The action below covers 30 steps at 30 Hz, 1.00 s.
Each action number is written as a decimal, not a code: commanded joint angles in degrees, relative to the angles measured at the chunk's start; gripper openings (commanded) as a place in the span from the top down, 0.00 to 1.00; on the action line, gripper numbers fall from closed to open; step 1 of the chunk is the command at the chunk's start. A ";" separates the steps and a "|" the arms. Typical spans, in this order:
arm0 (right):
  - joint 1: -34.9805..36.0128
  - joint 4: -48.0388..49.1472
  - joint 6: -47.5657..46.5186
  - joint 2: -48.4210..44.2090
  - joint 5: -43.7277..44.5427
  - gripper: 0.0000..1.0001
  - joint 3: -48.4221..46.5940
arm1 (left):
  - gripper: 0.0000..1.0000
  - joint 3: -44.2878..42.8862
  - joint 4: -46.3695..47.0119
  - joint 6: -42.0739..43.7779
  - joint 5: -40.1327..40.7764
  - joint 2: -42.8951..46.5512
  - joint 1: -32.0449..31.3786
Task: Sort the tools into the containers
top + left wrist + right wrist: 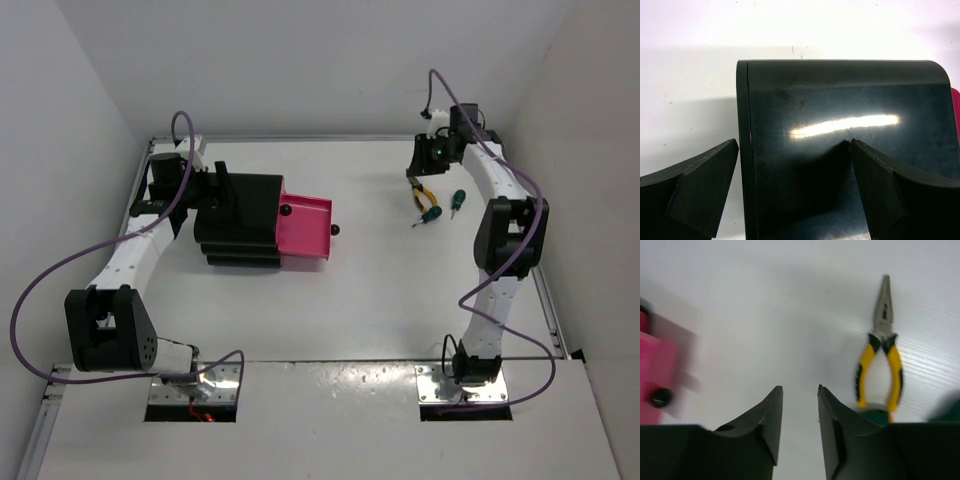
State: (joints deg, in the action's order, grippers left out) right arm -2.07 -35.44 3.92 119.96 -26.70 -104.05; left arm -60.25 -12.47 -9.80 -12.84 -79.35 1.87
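A black cabinet [240, 225] stands left of centre with one pink drawer [305, 230] pulled out to the right, its black knob [335, 230] at the front. My left gripper [222, 192] is open over the cabinet's rear top; in the left wrist view the fingers [705, 190] straddle the cabinet's edge [742, 150]. Yellow-handled pliers [424, 195] and two green-handled screwdrivers [432, 213] [458, 200] lie at the far right. My right gripper [418, 172] hovers just beside the pliers [880, 360], fingers [767, 415] a narrow gap apart with nothing between them.
The pink drawer [655, 380] shows blurred at the left of the right wrist view. White walls close in the table on the left, back and right. A second knob [285, 210] sits on the cabinet front above the drawer.
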 commanded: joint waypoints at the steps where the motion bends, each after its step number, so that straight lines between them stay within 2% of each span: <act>1: 1.36 -6.39 -14.98 2.72 17.18 0.68 -2.37 | 0.00 3.38 -10.29 2.42 2.12 -1.95 0.06; 2: 0.84 -6.92 -17.35 3.78 17.90 0.72 -3.17 | 0.00 3.38 -10.29 2.42 2.12 -1.95 0.06; 5: 0.31 -7.80 -18.95 6.86 20.54 0.72 -5.02 | 0.00 3.38 -10.29 1.89 2.12 -1.95 0.06; 9: -0.22 -3.68 -20.97 6.86 23.97 0.69 -3.44 | 0.00 3.38 -10.29 1.89 2.12 -1.95 0.06; 15: -0.75 -3.58 -20.97 9.85 23.97 0.64 -5.54 | 0.00 3.38 -10.29 1.89 2.12 -1.95 0.06; 30: -0.75 -3.06 -19.92 18.11 23.44 0.65 -9.86 | 0.00 2.86 -10.29 1.89 2.12 -3.00 0.06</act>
State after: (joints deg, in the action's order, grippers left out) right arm -3.20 -39.42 -16.08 137.01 -3.62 -110.93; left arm -60.25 -12.47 -10.61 -12.86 -79.37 1.87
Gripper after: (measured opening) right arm 0.354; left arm 1.000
